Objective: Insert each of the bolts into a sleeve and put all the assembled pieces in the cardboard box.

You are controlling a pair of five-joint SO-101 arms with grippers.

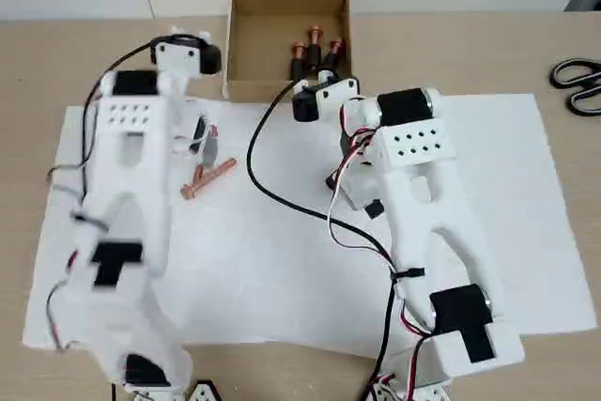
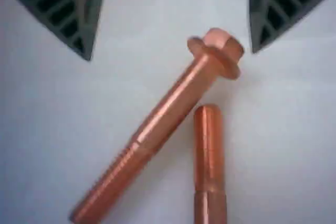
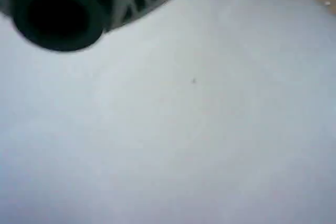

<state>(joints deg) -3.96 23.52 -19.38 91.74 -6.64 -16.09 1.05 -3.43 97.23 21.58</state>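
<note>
bolts (image 2: 173, 124): glossy coppery metal | sleeve (image 3: 58, 17): black, matt | sheet (image 1: 282, 269): white, matt | box (image 1: 246, 39): cardboard

From high: fixed, looking down over the whole counter (image 1: 56, 53). From left wrist: very near, facing down on 2 bolts (image 2: 173, 129), shared with high. From right wrist: near, facing white sheet (image 3: 199, 129).

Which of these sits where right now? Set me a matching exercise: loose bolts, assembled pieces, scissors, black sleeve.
Things:
1. loose bolts
2. assembled pieces
3. scissors
4. black sleeve

Places:
A. in the cardboard box
B. held in the right gripper
C. on the bare table, off the white sheet
D. on the white sheet, under the open left gripper

Pairs: 1-D, 2-A, 3-C, 4-B.
</note>
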